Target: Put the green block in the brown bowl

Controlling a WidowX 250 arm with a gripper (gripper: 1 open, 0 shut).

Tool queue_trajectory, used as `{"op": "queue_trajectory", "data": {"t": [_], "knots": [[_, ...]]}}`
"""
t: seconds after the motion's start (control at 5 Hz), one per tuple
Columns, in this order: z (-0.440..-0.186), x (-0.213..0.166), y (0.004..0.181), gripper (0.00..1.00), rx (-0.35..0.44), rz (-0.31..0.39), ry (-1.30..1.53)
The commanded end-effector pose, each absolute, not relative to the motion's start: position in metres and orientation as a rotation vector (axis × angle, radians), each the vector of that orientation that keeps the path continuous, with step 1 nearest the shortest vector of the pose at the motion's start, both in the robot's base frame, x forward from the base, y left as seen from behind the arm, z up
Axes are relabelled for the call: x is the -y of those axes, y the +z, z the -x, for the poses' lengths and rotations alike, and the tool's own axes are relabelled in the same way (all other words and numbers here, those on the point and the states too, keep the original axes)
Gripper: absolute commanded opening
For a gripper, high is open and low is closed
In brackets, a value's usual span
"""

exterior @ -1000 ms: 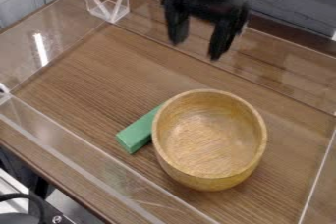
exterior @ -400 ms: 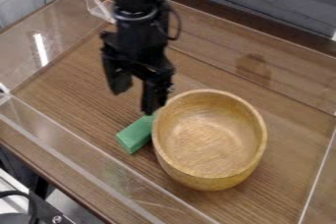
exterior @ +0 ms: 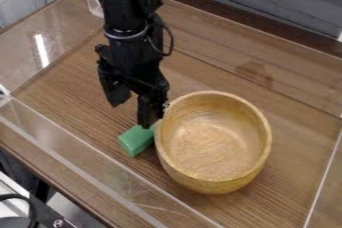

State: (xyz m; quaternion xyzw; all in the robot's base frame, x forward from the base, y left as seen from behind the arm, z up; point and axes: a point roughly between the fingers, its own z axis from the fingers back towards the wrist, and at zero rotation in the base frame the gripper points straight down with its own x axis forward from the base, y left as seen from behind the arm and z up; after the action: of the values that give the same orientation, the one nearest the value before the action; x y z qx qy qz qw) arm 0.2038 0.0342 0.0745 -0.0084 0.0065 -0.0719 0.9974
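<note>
One black gripper hangs over the wooden table, pointing straight down, its two fingers spread wide with nothing between them. Right below the fingertips lies the green block, flat on the wood, its near end showing and its far end hidden behind the arm. Block and brown bowl sit side by side, the block just off the bowl's left rim. Bowl's upright, and clear walls ring the table.
</note>
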Motion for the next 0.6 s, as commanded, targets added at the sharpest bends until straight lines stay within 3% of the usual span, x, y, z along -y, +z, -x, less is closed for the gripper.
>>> {"op": "queue_trajectory", "data": {"t": [0.0, 0.4], "knots": [[-0.207, -0.036, 0.075, 1.00, 0.025, 0.016, -0.142], [-0.204, -0.034, 0.065, 1.00, 0.034, 0.024, -0.149]]}}
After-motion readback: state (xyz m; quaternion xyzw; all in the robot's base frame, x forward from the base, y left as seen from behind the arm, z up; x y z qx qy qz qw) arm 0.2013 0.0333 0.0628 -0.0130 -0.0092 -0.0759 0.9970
